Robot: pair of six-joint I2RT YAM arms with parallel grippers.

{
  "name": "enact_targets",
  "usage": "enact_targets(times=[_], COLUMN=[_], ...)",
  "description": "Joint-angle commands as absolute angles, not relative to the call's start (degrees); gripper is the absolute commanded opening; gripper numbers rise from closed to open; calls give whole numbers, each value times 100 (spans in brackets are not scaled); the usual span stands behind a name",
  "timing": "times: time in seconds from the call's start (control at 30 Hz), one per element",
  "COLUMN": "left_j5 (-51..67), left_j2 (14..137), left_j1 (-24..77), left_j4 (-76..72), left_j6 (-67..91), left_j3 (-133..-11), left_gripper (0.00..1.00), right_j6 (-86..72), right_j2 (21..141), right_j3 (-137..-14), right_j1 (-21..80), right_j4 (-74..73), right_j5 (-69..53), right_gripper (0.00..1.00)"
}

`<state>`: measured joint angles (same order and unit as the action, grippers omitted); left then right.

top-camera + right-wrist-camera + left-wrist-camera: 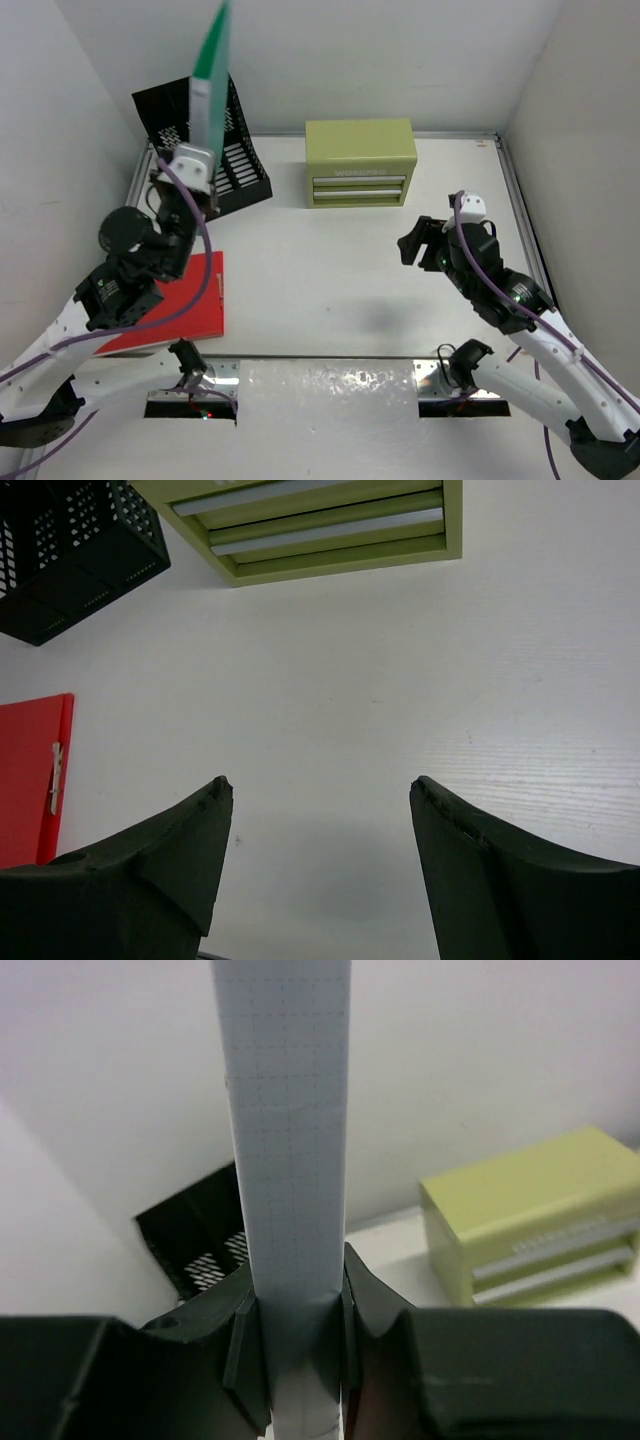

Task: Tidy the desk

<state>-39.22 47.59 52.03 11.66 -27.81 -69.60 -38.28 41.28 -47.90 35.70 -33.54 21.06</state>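
Desk surface spreads white and flat beneath both sets of fingers, with a green folder raised over it.
Left fingers clamp the thin, stiff, grid-printed folder upright by the black mesh rack. Right fingers gape empty over bare surface. Pinched only at its bottom edge, the tall smooth folder may tilt, slip, or snag the rack's rim.
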Motion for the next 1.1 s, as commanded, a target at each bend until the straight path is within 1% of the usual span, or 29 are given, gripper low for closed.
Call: enact_targets(times=[0.0,0.07,0.13,0.2,0.27,0.3,0.33,0.37,0.43,0.57,0.67,0.77,0.97,1.07], left_j5=[-4553,-4535,-4273,-3992,-3360,-3123,-2763,-2716,-2664,-2286,-2381,-2671,-3207,-3007], left_j2=[5175,5474,5957,6397,6696,6958,7074,7153,7119,6987,7031,7294,7699,7551], left_j1=[4923,4668,4115,3325,2614,1853,1550,1181,1064,1063,1063,1055,1037,1037], left_j4=[677,633,694,765,974,1071,1159,1151,1038,661,134,-385,-958,-826], left_j6=[-2690,-2567,-2251,-1883,-1523,-1085,-924,-723,-668,-589,-869,-1247,-1713,-1609], left_j3=[-7487,-7890,-8199,-8621,-9076,-9227,-9324,-9360,-9229,-8546,-8035,-7858,-7814,-7735], left_gripper=[0,0,0,0,0,0,0,0,0,0,0,0,0,0], right_j6=[-3542,-3411,-3323,-3200,-3086,-3059,-3041,-3024,-3023,-2997,-2927,-2830,-2698,-2663], right_j2=[4069,4096,4122,4210,4297,4359,4368,4351,4272,4122,4122,4061,4096,4192], right_j3=[-4729,-4694,-4667,-4597,-4492,-4448,-4395,-4273,-4132,-3815,-3710,-3586,-3524,-3586], right_j1=[3560,3551,3551,3559,3551,3551,3559,3551,3551,3542,3542,3551,3551,3551], right_j4=[-3015,-2919,-2796,-2585,-2418,-2365,-2312,-2172,-1961,-1732,-1723,-1697,-1547,-1591], right_j5=[2259,2285,2250,2154,2066,2057,2031,2013,2013,2100,2083,2179,2382,2391], right_gripper=[70,70,70,70,70,70,70,70,70,70,70,70,71,71])
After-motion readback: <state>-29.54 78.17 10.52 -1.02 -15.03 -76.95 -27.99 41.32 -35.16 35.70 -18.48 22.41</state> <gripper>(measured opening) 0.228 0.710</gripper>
